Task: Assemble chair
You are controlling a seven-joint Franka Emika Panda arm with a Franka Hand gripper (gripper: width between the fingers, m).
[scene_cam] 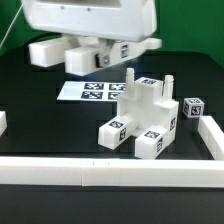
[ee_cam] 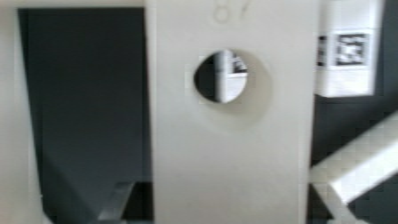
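The gripper is closed on a white chair panel, held off the table. Below it lies the marker board. Lower, toward the exterior view's right, stands the part-built chair, well apart from the gripper. Beyond it sits a tagged block.

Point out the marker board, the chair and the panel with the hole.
marker board [scene_cam: 90, 92]: exterior view, middle of its tagged top face.
chair [scene_cam: 140, 112]: exterior view, front of its middle block.
panel [ee_cam: 196, 150]: wrist view, flat face below the hole.
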